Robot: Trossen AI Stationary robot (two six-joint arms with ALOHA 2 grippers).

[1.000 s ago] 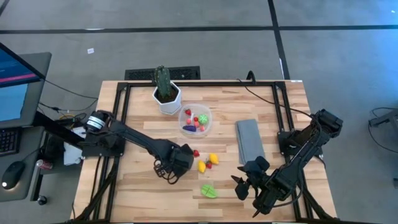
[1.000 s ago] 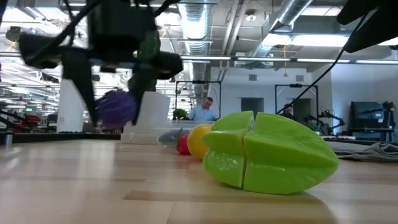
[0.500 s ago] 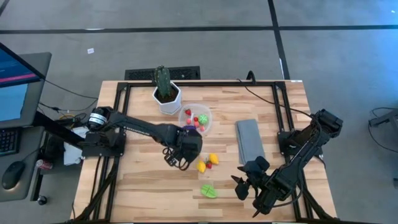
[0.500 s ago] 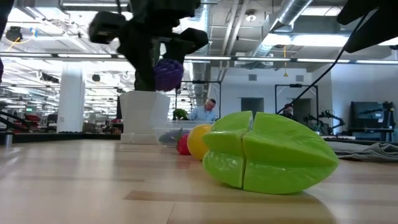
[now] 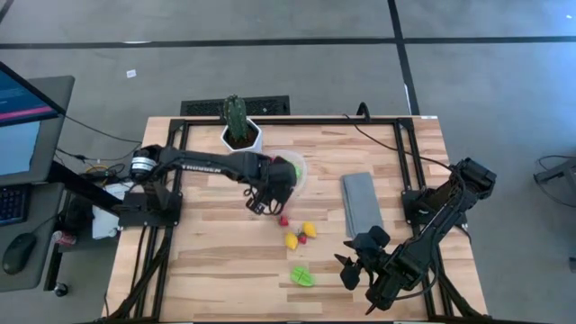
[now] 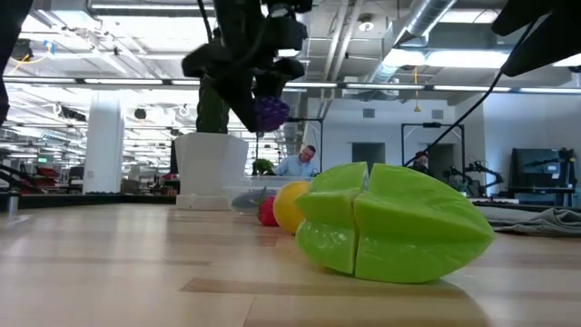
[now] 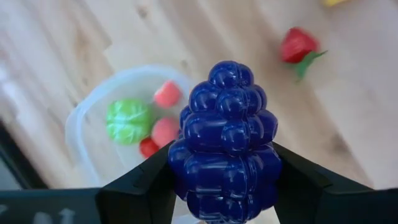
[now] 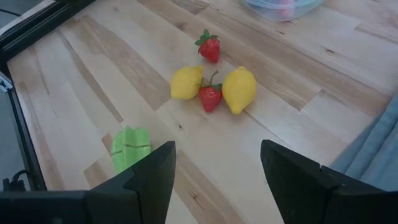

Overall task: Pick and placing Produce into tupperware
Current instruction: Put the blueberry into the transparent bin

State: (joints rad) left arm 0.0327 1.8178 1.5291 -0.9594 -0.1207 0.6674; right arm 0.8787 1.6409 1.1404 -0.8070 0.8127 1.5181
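My left gripper [image 5: 268, 187] hangs above the table, shut on a dark purple toy grape bunch [image 7: 224, 146], also in the low view [image 6: 270, 113]. It is at the near left rim of the tupperware [image 7: 93, 118], a round clear container with a green piece and red pieces inside; the arm partly covers the tupperware [image 5: 300, 171]. Loose produce lies on the wood: two strawberries [image 8: 209, 46], two lemons [image 8: 239, 89] and a green piece [image 5: 302, 276]. My right gripper [image 5: 360, 267] waits open near the front right edge, with nothing between its fingers. My left gripper pinches the grape bunch between its two fingers, one on each side of the bunch's wide end [image 7: 177, 174]. The fingers [image 7: 140, 190] come from above, pointing steeply down. The bunch hangs clear of the table, its narrow tip pointing away from the fingers.
A cactus in a white pot [image 5: 241, 135] stands at the far edge, just left of the tupperware. A folded grey cloth [image 5: 360, 202] lies right of the middle. Bare wood stretches along the left and near parts of the table [image 5: 207, 261].
My left gripper has risen and gone toward the table's far edge and a little to the right, from beside the loose produce to the tupperware's rim. It has rolled somewhat on the way. The grape bunch has travelled with it, staying clear of the table.
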